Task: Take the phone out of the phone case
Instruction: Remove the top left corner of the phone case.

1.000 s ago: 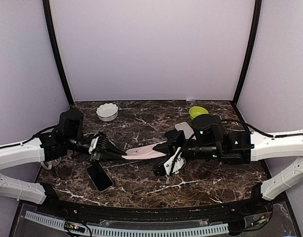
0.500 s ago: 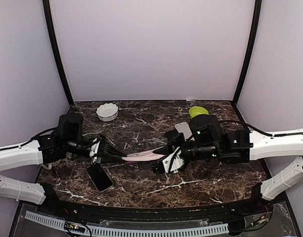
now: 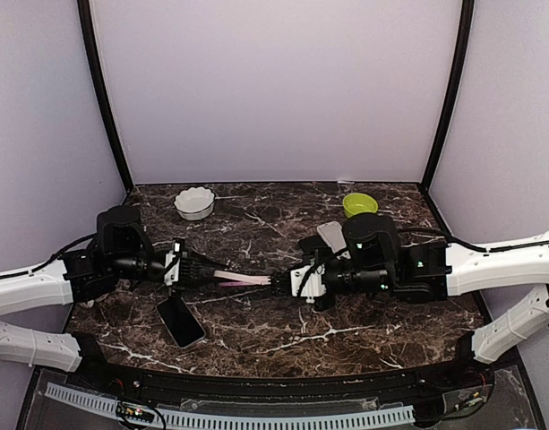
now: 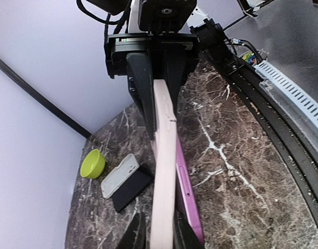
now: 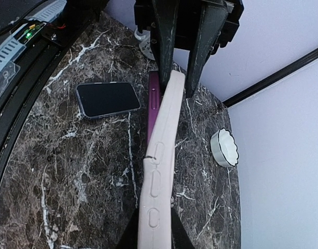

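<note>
You are drawing the left gripper (image 3: 195, 271) and right gripper (image 3: 290, 283) apart, only the right one clamped on the now edge-on phone case (image 3: 243, 279); the phone (image 4: 189, 192) is peeling free.

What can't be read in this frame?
Top view: how far the phone is out of the case; edge-on, too small.
Left wrist view: left gripper fingertips, cut off by bottom edge.
Right wrist view: right gripper fingertips, likewise.
Top view: spare case, partly hidden by right arm.
</note>
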### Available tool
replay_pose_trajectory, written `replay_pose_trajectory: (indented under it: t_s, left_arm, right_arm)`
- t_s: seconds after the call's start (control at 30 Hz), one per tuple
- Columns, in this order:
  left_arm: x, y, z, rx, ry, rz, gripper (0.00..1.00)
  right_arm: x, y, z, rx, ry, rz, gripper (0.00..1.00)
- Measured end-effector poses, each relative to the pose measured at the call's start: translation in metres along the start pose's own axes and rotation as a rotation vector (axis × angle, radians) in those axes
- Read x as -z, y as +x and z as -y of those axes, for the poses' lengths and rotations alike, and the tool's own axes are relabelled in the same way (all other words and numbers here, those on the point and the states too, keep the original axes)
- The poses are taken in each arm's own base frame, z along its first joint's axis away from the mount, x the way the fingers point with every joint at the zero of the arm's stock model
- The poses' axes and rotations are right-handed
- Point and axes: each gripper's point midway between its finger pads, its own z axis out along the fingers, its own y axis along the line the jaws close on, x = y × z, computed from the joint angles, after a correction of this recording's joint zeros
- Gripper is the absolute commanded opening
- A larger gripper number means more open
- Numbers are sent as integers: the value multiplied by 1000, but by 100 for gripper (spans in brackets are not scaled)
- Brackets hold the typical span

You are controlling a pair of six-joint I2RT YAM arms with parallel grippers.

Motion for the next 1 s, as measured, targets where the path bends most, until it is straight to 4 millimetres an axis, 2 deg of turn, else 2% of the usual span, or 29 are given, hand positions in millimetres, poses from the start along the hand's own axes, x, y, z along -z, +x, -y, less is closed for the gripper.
replay_pose_trajectory:
  t_s: [0.1,0.23,0.7,1.0]
  left_arm:
    - [1,-3,-11,-42,-52,1,30]
    - [3,-8,-21,-69,-100,2,33]
    - [4,-7,-27,-92,-140,-21,37]
    - [11,-5,-41,-146,-221,-53,37]
  right_arm:
    - [-1,-9,4,-55,24,43,0]
    - [-2,-13,6,-96,42,70,0]
    - [-3,-9,3,-158,79,102,0]
    - [1,-17,11,-180,137,155,0]
